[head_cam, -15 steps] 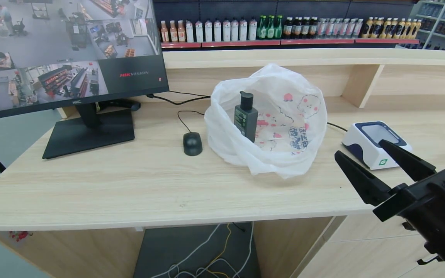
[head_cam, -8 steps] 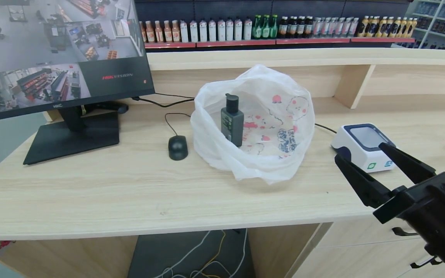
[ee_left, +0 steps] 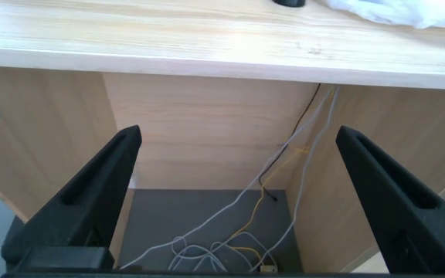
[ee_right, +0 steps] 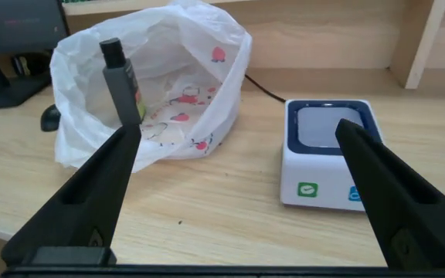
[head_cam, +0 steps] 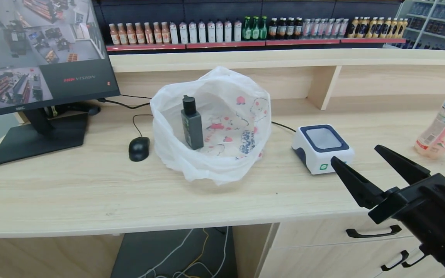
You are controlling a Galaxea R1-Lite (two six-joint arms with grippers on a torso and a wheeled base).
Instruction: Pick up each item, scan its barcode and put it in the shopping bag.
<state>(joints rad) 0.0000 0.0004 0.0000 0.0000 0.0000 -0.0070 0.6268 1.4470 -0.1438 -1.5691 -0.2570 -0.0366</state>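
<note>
1. Two grippers show, each with its fingers spread wide and nothing between them.
2. The right gripper [head_cam: 355,152] hangs over the front edge of the counter [head_cam: 91,185] on the robot's right. Its tips point toward the scanner [head_cam: 321,148], near it but not touching.
3. The left gripper [ee_left: 238,133] sits lower than the counter top. It faces the open space underneath, where loose cables [ee_left: 230,224] hang down.
4. The shopping bag [head_cam: 245,88], white plastic with pink and blue print, stands open near the middle of the counter. It is between the mouse [head_cam: 139,148] on its left and the scanner on its right.
5. A dark bottle [head_cam: 191,123] with a black cap stands roughly upright inside the bag, close to the bag's left wall.
6. A pink drink bottle [head_cam: 440,123] stands upright on the counter at the far right. It is beyond the scanner, well apart from the bag, and free of both grippers.
7. The scanner is white with a dark blue rim around a window that faces up, and a thin cable runs from behind it toward the bag.
8. A monitor [head_cam: 33,58] on a black stand sits at the counter's far left, showing several camera feeds.
9. Behind the counter, a shelf [head_cam: 245,44] carries a long row of bottles.
</note>
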